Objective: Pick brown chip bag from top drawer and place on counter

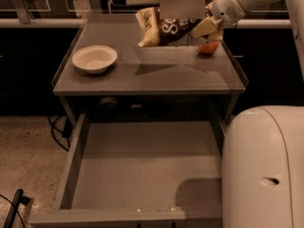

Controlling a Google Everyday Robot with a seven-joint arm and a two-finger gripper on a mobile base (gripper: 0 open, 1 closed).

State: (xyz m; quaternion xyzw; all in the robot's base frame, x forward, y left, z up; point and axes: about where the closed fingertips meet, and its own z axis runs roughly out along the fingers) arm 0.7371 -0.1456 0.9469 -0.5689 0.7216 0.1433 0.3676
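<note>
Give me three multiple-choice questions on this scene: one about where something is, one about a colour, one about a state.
1. Where is the brown chip bag?
A. on the floor
B. held above the counter
C. on a chair

2. What colour is the bowl?
A. white
B. blue
C. black

3. The top drawer is:
A. shut
B. open, bare floor showing
C. open, full of cans

Answers: B, the gripper at the counter's far right grips the bag, with a shadow beneath; A, the bowl looks pale white; B, the grey drawer floor is in plain view.
</note>
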